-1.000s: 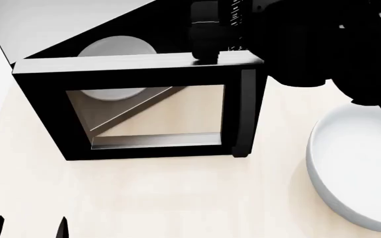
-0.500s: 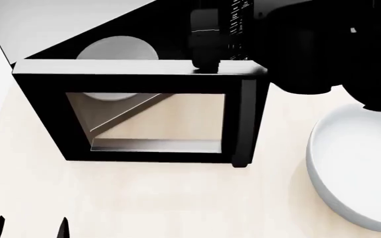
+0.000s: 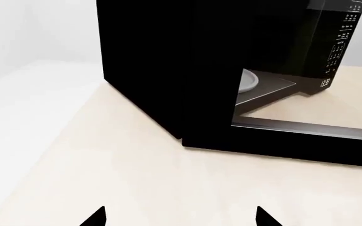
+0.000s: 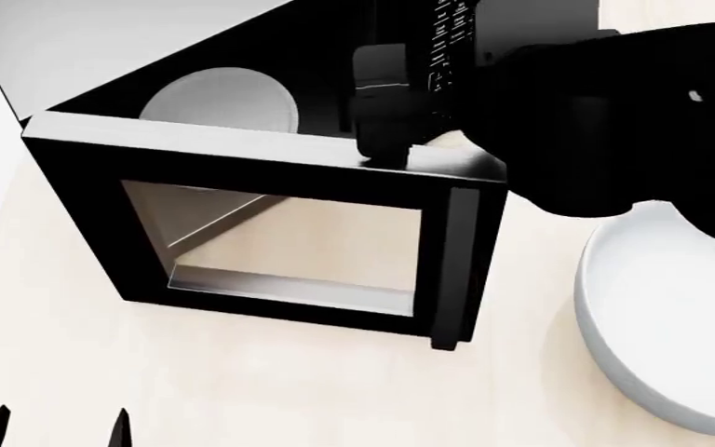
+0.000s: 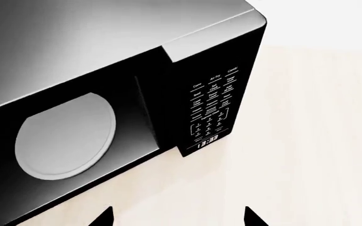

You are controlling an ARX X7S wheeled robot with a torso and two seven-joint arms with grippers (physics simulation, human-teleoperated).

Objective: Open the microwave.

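Now the microwave (image 4: 146, 56) door (image 4: 271, 233) ajar, both arms' fingers (image 3: 99, 217) spread, holding nothing.

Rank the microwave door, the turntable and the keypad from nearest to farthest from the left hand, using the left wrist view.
1. Microwave door, swung open, just ahead of the left hand.
2. Turntable, inside the cavity behind it.
3. Keypad, beyond the cavity.
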